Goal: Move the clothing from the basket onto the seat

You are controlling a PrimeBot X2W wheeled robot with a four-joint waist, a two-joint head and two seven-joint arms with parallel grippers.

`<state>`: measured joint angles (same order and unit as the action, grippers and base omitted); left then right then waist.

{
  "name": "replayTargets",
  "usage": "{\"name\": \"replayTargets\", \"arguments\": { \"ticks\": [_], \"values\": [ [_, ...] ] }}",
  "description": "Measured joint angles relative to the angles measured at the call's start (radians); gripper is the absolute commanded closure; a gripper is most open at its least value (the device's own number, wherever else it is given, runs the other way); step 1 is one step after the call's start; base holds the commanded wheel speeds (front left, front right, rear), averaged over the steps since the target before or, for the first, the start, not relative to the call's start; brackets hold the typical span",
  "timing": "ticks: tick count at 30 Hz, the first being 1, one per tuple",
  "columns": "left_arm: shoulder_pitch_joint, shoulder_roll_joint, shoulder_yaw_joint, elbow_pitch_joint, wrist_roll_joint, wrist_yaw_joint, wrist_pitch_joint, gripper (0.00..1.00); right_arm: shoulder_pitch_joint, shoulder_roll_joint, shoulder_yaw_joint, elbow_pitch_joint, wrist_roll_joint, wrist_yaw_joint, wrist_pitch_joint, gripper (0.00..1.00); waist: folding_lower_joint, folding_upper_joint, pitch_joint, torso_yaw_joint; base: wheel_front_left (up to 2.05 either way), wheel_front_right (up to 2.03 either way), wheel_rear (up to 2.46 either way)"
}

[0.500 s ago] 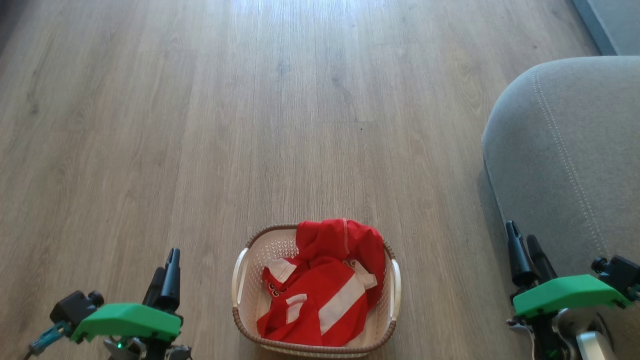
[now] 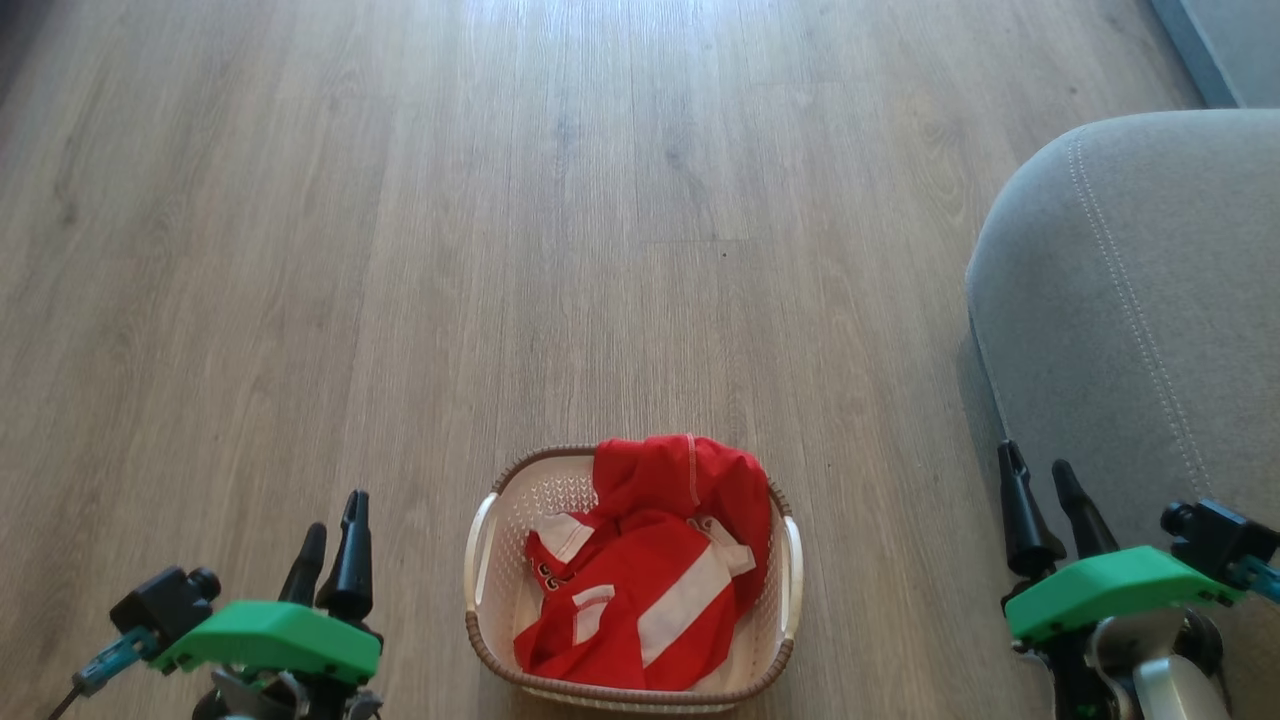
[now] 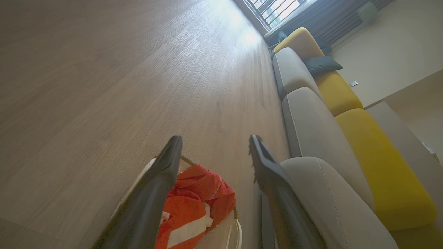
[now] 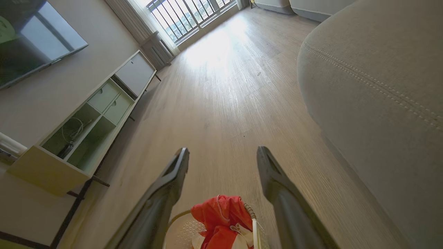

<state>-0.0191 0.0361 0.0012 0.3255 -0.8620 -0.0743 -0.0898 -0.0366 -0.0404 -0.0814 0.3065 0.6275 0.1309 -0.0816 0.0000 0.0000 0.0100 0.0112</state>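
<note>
The red and white clothing [image 2: 640,590] lies in a heap inside the basket [image 2: 508,540]. The basket sits on the wooden floor [image 2: 500,250], low in the middle of the head view. The big grey seat [image 2: 1130,300] is off to the right, apart from the basket. The left claw [image 2: 337,512] hangs over the floor to the left of the basket, its two fingers apart and holding nothing. The right claw [image 2: 1034,457] is near the seat's edge, its fingers also apart and holding nothing.
</note>
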Motion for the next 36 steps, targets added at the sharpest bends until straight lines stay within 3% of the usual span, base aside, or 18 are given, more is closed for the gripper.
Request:
{"name": "replayTargets", "arguments": {
  "ticks": [20, 36],
  "values": [
    [0.000, 0.000, -0.010, -0.013, 0.256, 0.009, -0.059, 0.00, -0.016, 0.000, 0.023, 0.015, -0.286, 0.000, -0.062, 0.00, 0.0000, 0.0000, 0.001, 0.004, 0.00, 0.00, 0.00],
    [0.000, 0.001, -0.013, -0.018, 0.442, 0.017, -0.103, 0.00, -0.016, 0.000, 0.029, 0.050, -0.438, 0.000, -0.110, 0.00, 0.0000, 0.0000, 0.006, 0.004, 0.00, 0.00, 0.00]
  ]
}}
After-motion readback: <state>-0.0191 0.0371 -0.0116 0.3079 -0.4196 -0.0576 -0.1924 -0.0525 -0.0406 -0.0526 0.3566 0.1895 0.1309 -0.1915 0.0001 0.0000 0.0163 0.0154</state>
